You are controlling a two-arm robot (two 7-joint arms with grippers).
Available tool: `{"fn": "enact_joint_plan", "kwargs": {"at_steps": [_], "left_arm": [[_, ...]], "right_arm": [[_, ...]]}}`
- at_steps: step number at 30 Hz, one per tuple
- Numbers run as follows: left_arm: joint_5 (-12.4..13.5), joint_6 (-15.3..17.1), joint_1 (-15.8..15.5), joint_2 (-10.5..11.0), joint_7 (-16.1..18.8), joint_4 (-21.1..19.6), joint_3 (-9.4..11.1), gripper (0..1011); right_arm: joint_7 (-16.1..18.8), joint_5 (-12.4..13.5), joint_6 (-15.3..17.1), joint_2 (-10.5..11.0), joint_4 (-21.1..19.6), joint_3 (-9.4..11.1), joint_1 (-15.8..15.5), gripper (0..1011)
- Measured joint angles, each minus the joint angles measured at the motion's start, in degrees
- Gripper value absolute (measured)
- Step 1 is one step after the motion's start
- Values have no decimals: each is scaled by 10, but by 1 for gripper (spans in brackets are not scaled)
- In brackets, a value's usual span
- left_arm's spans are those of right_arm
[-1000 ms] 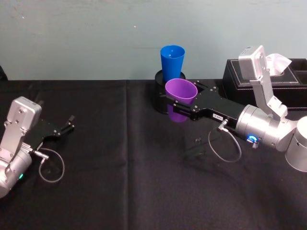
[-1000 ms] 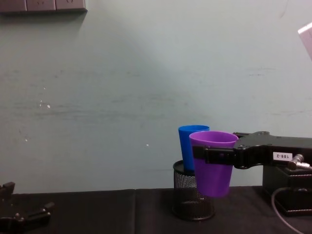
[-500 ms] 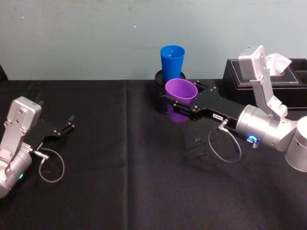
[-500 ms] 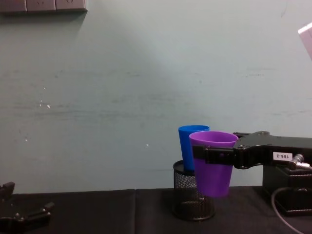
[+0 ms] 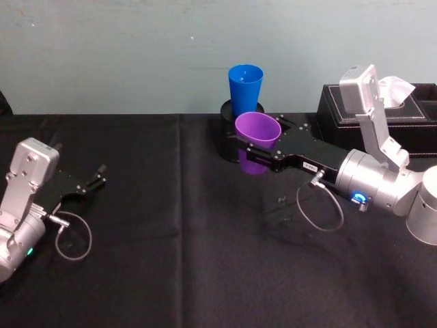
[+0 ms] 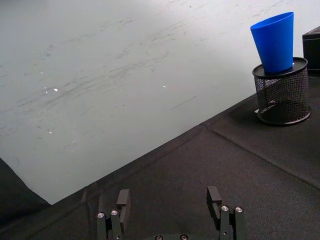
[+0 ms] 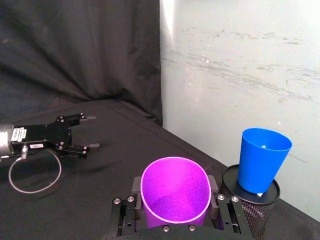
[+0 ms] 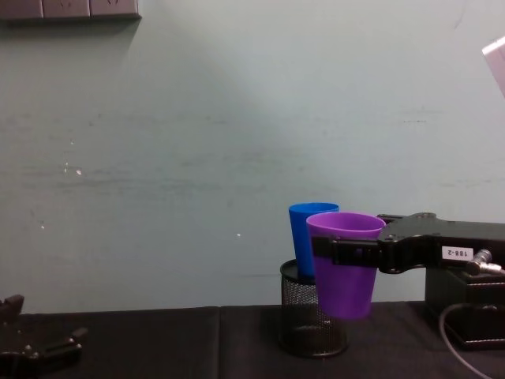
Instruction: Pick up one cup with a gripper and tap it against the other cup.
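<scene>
right gripper (image 5: 254, 152) clamps the purple cup (image 5: 258, 130) near the holder (image 8: 302, 317), which supports the blue cup (image 5: 245, 87) base; its label (image 8: 456, 253) reads "188-2". left gripper (image 5: 100, 175) gapes, empty.

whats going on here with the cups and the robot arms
The right tool is clamped on the purple cup and holds it upright in the air, off the black-clothed table. It sits close beside the blue cup, which stands on an upturned black mesh pen holder near the wall. The right wrist view shows a gap between the two cups. The left tool rests open on the table at the robot's left, idle.
</scene>
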Motion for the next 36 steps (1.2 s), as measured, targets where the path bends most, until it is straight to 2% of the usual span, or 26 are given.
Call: {"fn": "enact_joint_plan", "kwargs": {"at_steps": [36], "left_arm": [[0,0,0,0,0,0,0,1000]], "right_arm": [[0,0,0,0,0,0,0,733]]}}
